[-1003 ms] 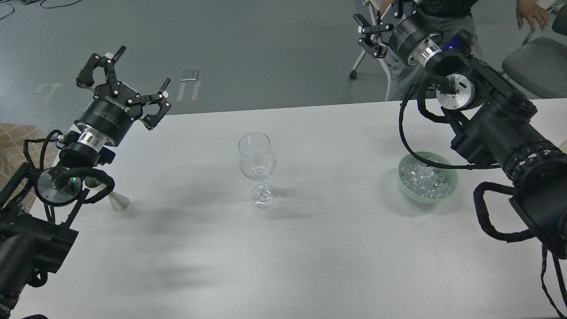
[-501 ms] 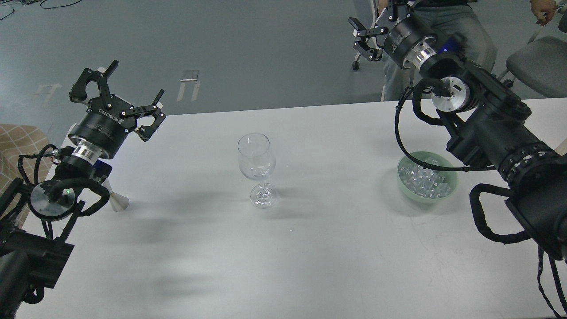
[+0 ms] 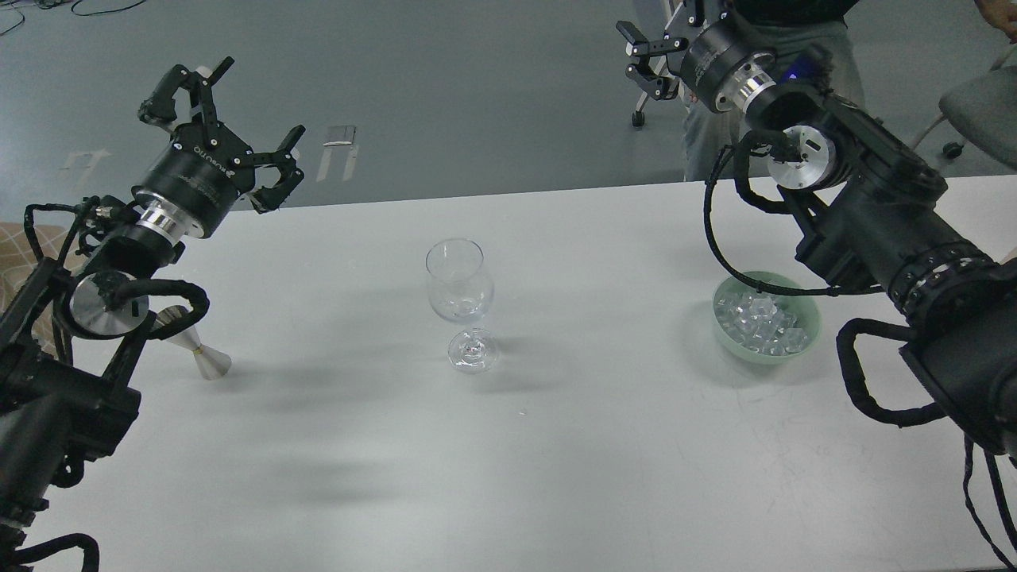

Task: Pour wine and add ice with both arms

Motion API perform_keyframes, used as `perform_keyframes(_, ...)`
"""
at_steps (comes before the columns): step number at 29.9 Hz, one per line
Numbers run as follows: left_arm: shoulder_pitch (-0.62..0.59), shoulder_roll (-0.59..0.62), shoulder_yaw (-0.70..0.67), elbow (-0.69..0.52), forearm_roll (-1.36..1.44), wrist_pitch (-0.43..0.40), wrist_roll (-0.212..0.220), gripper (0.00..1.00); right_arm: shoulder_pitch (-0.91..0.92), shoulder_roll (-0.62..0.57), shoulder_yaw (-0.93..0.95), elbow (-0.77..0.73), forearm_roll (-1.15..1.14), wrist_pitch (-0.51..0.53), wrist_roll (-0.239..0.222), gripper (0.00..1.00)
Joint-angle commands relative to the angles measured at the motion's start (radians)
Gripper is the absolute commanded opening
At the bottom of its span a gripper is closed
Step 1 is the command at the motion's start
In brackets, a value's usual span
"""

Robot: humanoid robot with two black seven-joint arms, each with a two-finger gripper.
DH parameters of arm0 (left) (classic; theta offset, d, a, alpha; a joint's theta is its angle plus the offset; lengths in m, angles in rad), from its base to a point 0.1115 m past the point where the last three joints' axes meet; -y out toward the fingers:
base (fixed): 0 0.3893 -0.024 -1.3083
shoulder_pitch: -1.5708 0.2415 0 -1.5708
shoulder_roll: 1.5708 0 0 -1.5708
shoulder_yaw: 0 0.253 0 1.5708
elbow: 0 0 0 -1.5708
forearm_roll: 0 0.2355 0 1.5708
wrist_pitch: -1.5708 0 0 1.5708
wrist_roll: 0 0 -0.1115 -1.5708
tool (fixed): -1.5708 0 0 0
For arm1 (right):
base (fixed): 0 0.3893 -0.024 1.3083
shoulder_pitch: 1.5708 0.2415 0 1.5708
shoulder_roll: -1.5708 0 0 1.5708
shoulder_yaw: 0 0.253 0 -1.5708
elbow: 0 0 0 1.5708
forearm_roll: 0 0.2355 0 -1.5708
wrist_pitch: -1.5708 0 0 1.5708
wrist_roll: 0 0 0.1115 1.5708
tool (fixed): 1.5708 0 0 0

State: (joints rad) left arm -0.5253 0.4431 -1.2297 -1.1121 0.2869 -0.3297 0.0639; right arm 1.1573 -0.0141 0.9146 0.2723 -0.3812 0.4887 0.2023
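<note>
An empty clear stemmed wine glass (image 3: pixel 461 306) stands upright at the middle of the white table (image 3: pixel 556 445). A heap of clear ice (image 3: pixel 763 322) cubes lies in a pale green bowl (image 3: pixel 806 338) at the right. My left gripper (image 3: pixel 226 119) is open and empty, raised above the table's far left corner. My right gripper (image 3: pixel 647 59) is open and empty, held high beyond the far edge, well behind the bowl. A silver cone-shaped object (image 3: pixel 199 353) stands by my left arm, partly hidden by it. No wine bottle is in view.
A person in grey trousers (image 3: pixel 715 135) stands behind the table close to my right gripper. A grey chair (image 3: pixel 981 111) is at the far right. A beige checked seat (image 3: pixel 24 242) is at the left edge. Black cables loop off both arms.
My left gripper has stayed about where it was. My right gripper has shifted slightly left and farther back. The person and the chair have moved. Glass and bowl stay put.
</note>
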Motion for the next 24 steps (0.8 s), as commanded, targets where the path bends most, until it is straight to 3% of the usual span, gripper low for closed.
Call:
perform_keyframes(1, -0.005, -0.010, -0.001, 0.002, 0.049, -0.008, -0.001, 0.98, 0.008, -0.003, -0.057, -0.001, 0.001, 0.000, 0.003, 1.00)
perform_keyframes(11, 0.004, -0.021, -0.004, -0.002, 0.055, -0.008, 0.001, 0.98, 0.009, 0.002, -0.056, 0.001, 0.002, 0.000, 0.005, 1.00)
perform_keyframes(24, 0.103, -0.009, -0.074, -0.115, -0.072, 0.024, 0.059, 0.96, 0.010, -0.001, -0.056, 0.001, 0.004, 0.000, 0.003, 1.00)
